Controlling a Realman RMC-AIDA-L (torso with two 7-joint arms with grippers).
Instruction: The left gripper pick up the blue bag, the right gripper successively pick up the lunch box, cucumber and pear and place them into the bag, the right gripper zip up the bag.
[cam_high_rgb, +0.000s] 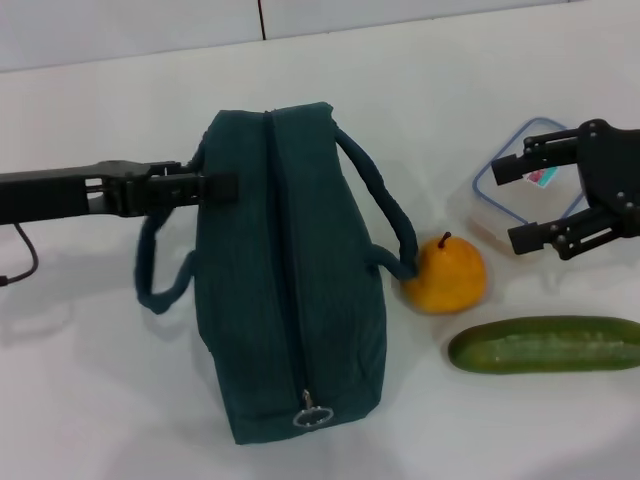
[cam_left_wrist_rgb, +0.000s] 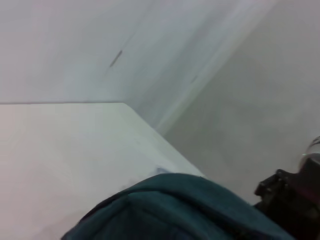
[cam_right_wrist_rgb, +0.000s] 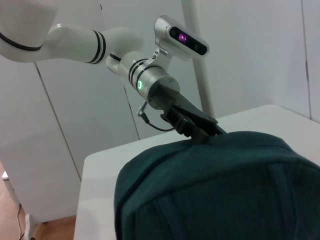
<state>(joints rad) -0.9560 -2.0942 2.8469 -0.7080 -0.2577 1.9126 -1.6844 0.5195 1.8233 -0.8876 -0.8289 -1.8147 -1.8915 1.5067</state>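
The blue bag (cam_high_rgb: 285, 270) lies unzipped on the table, its long axis running away from the robot. The left gripper (cam_high_rgb: 205, 185) reaches it from the left, at the handle near the far end; whether its jaws clamp anything I cannot tell. The right gripper (cam_high_rgb: 525, 205), jaws spread and empty, hovers over the lunch box (cam_high_rgb: 530, 185), to the right of the bag.

the bag (cam_high_rgb: 290, 290) is matt teal cloth with a metal ring pull (cam_high_rgb: 312, 413). the box (cam_high_rgb: 525, 185) is clear plastic. the cucumber (cam_high_rgb: 545, 345) is glossy, the pear (cam_high_rgb: 445, 275) smooth, the desk (cam_high_rgb: 90, 390) matt white.
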